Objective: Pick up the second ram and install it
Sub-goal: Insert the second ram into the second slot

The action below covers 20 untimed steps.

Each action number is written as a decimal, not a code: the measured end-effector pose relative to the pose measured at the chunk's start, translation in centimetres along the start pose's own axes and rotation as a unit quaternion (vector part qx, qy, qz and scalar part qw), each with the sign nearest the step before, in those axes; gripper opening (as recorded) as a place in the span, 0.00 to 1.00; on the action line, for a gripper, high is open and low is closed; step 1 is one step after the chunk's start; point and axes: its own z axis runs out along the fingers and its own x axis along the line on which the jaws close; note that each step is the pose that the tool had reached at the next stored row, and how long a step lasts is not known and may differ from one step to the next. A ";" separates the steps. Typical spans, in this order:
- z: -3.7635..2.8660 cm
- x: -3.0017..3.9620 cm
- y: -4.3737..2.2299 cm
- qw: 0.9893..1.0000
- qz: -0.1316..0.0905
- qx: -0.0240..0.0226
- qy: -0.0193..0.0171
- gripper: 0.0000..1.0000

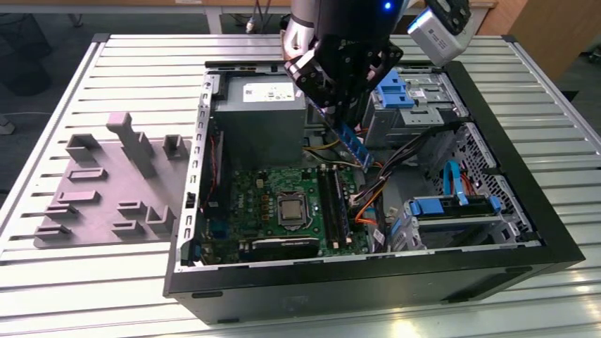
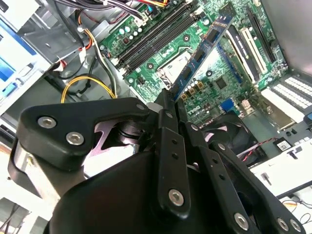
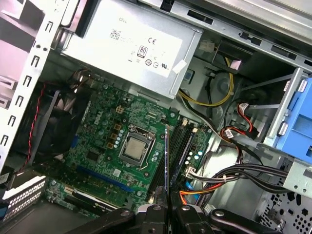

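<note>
The fingers (image 1: 350,121) pinch the ram (image 1: 354,143) near its middle, tilted, above the motherboard (image 1: 281,204). One end hangs over the slots (image 3: 181,146), beside the power supply (image 1: 255,113).

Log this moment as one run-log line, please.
pincer: shut on second ram | ram: held above the motherboard, not seated | slots: below ram | case: open
</note>
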 end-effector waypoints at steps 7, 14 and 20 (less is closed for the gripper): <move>0.01 0.00 0.00 1.000 0.001 0.000 0.000 0.14; 0.03 0.00 0.00 1.000 0.006 0.000 0.000 0.14; 0.29 -0.01 0.01 0.998 0.059 -0.001 0.001 0.14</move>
